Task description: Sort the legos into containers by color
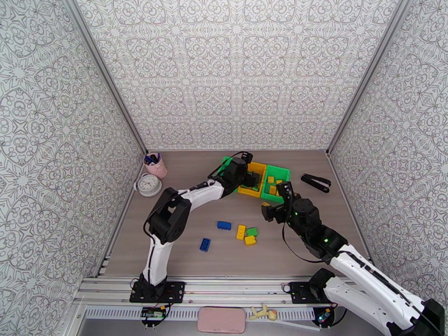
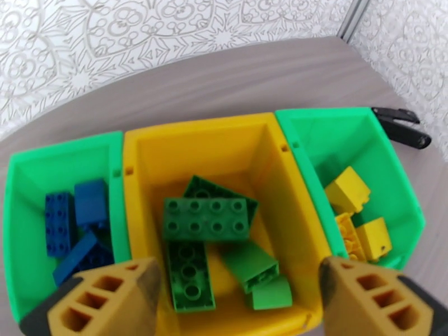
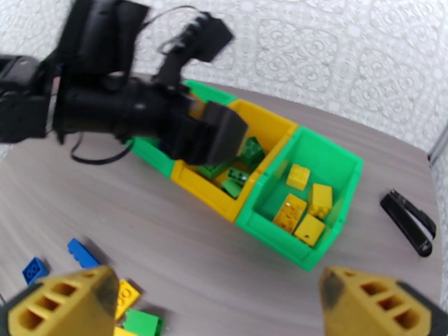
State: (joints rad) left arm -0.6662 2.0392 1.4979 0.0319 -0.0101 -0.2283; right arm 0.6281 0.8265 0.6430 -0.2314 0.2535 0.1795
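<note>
the yellow bin [image 2: 201, 147] looks like smooth moulded plastic with a soft sheen, and the green bins [image 2: 336, 135] joined either side of it have the same finish. inside the yellow bin, green bricks [image 2: 206, 219], hard glossy plastic, studs catching the light. under it the table [image 1: 235, 261] is matt grey wood grain. just in front, the fingers [image 2: 106, 301] of the left gripper [image 2: 239, 278]: yellow-orange plastic with hollow cells, scuffed dark at the tips. right of the yellow bin, a black stapler [image 1: 316, 182] with a faint sheen. behind it, the walls [image 1: 235, 68] are matt and printed.
</note>
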